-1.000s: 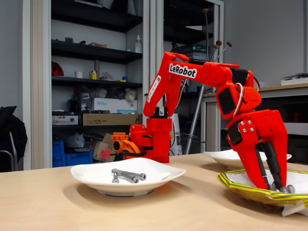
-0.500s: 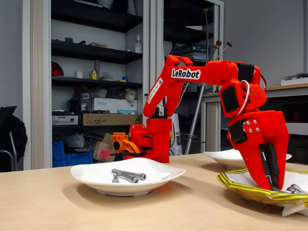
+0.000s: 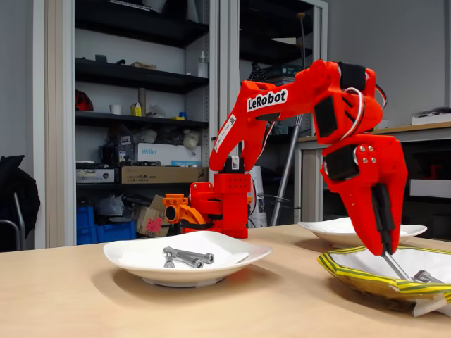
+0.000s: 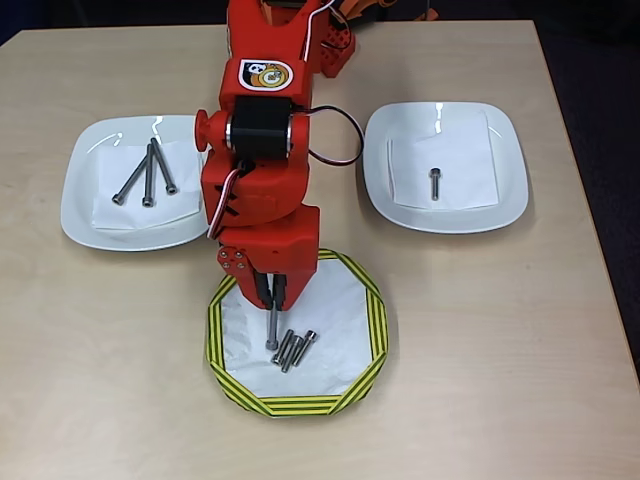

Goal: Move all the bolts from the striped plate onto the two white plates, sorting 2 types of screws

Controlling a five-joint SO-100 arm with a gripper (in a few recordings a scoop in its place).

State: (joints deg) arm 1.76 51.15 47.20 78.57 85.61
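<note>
My gripper is clenched on one long bolt and holds it by the upper end, so it hangs steeply over the striped plate; in the fixed view its tip is just above the paper; three short bolts lie just beside it; I would lift straight up first, then carry slowly to the white plate with long bolts; the other white plate has one short screw.

Bright, even indoor light — soft shadows under the white plates, both views sharp, shelves behind dimmer.
</note>
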